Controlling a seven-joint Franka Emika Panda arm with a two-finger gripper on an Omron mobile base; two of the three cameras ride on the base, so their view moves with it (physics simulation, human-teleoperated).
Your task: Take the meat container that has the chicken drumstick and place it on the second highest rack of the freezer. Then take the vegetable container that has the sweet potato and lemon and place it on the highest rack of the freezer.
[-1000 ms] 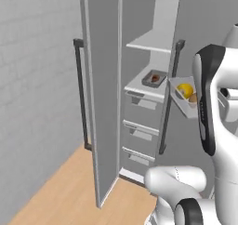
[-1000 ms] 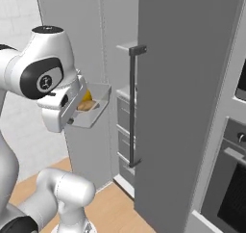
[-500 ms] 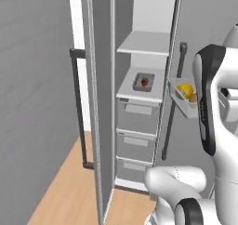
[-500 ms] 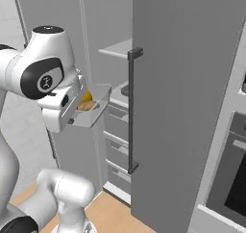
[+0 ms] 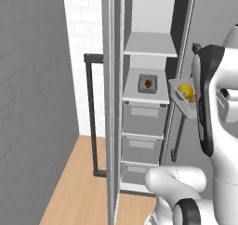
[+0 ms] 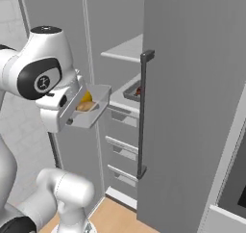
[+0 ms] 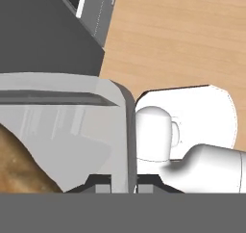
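In the left base view, a grey wall fills the left side, with a white brick strip and wood floor [image 5: 79, 182] behind the open freezer door [image 5: 111, 103], which stands edge-on at centre-left with its dark bar handle [image 5: 91, 112] to its left. Right of the door, the freezer [image 5: 148, 15] shows the highest rack [image 5: 151, 45] in the upper centre, bare. Below it, the second rack [image 5: 146, 96] carries the meat tray [image 5: 148, 83] with the drumstick [image 5: 148, 83] in it. Drawers [image 5: 144, 119] stack beneath. At centre-right, the veg tray [image 5: 182, 95] hangs in front of the freezer opening, level with the second rack and apart from it, holding the lemon [image 5: 185, 89] with the sweet potato [image 5: 192, 99] just beside it. The arm fills the right edge.

In the right base view, the arm sits at the upper left; the gripper [image 6: 72, 119] holds the veg tray [image 6: 96, 107] at centre-left, its near wall clamped between nearly closed jaws. The lemon [image 6: 86, 97] and sweet potato [image 6: 86, 106] lie inside. The other freezer door [image 6: 192, 107] fills the right half, its handle [image 6: 142, 114] at centre.

In the hand view, the fingertips [image 7: 103, 183] pinch the tray's [image 7: 72, 126] clear wall at bottom centre; the sweet potato [image 7: 21, 164] shows at lower left.
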